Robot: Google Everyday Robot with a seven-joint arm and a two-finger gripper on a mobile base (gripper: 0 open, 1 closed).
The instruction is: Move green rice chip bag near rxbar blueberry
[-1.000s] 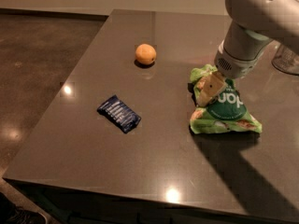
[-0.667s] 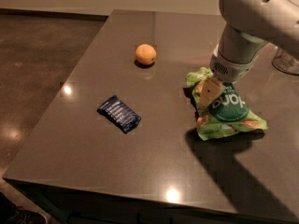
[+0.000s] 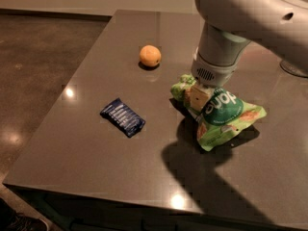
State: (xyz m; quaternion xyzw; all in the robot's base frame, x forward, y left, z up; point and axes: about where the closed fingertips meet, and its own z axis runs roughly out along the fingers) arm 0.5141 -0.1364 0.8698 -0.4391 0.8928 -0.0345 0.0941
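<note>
The green rice chip bag is crinkly light green with a dark green round logo. It is at the middle right of the dark table, tilted, with a shadow under it. My gripper reaches down from the white arm and is shut on the bag's left part. The rxbar blueberry, a small flat dark-blue wrapper, lies on the table to the left of the bag, well apart from it.
A round orange fruit sits on the table behind the bar, left of the arm. A grey round object is at the right edge. The table's front edge runs near the bottom, with floor to the left.
My gripper has moved left and slightly forward with the bag in it, bringing the bag closer to the blue bar. The bar and the orange have not moved.
</note>
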